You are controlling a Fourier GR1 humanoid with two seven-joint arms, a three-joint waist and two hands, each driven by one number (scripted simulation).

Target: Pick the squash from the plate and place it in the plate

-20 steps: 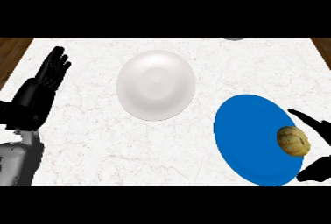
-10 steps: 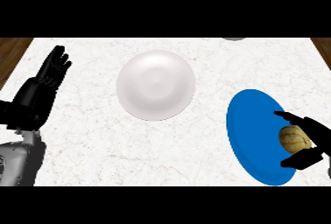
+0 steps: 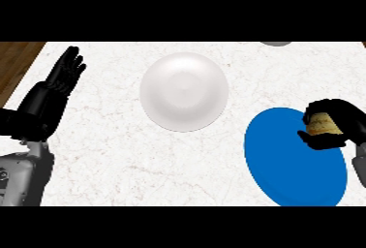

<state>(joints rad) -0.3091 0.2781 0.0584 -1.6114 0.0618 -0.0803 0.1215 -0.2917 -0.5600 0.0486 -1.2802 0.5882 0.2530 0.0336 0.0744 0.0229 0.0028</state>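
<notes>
Tan, lumpy squash [image 3: 324, 124] clenched in right hand [image 3: 336, 127], over blue plate [image 3: 295, 160] right edge, probably lifted. White plate [image 3: 184, 91] up-left. Left hand [image 3: 52, 94] open, far left.

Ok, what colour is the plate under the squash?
Blue, seen in the head view: the plate beneath the squash.

squash [image 3: 323, 124] mostly hidden by curled fingers [image 3: 342, 112]; grey object [image 3: 275, 43], perhaps a bowl, cut off.
</notes>
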